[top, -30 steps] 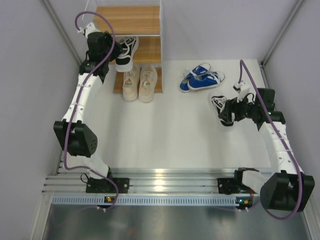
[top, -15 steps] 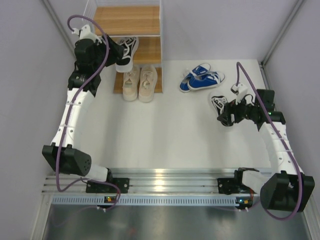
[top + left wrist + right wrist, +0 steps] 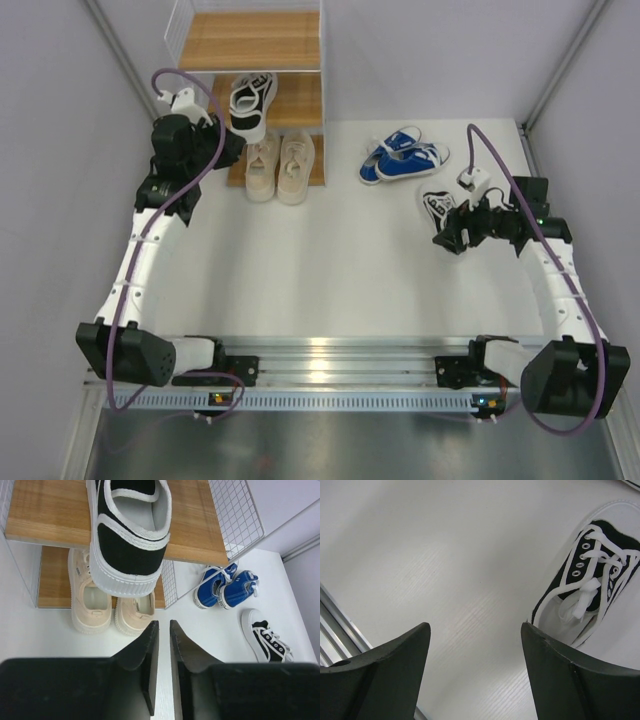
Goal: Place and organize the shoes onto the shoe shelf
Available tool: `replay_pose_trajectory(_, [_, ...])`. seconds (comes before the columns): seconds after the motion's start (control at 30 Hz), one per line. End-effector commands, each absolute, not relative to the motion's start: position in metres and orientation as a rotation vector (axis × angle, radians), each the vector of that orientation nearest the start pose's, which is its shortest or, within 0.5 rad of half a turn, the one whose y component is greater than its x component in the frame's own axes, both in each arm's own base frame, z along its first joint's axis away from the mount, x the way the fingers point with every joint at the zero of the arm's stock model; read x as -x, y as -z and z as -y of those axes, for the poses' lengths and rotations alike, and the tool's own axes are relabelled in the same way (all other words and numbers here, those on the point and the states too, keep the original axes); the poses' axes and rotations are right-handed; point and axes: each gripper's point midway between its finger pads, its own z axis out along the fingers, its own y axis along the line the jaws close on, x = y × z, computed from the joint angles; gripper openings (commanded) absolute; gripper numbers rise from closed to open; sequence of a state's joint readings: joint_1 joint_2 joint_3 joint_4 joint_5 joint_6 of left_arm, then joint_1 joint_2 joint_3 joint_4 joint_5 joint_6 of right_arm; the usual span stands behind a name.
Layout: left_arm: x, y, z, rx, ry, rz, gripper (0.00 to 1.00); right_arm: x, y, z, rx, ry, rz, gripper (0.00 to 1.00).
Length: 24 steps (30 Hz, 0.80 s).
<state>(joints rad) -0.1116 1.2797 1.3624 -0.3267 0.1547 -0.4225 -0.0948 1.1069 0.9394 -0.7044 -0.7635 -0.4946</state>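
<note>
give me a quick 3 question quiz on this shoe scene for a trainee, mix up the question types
1. True or false: the blue pair sits on the shoe shelf.
2. Which shoe lies nearest the open right claw? A beige, B black-and-white shoe on the table, C blue.
3. Fill in: the shelved black-and-white shoe rests on the ___ tier.
Key: 1 false; 2 B; 3 middle.
</note>
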Motion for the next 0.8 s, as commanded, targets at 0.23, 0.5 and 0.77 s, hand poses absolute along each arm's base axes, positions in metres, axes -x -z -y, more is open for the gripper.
replay_pose_trajectory(0.23, [-0.424, -0.324, 0.092, 0.154, 0.505, -1.893, 0.02, -0.282, -0.198, -0.08, 0.761, -0.595, -2.038, 0.73])
replay_pose_trajectory(0.5, [-0.453, -0.319, 0.095, 0.163, 0.512, -1.912, 0.01, -0.281, -0.198, -0.079, 0.756, -0.585, -2.038, 0.73])
replay_pose_trajectory(0.77, [-0.478, -0.32, 0.102, 0.234, 0.572, -1.881, 0.02, -0.282, -0.199, -0.079, 0.749, -0.585, -2.038, 0.73])
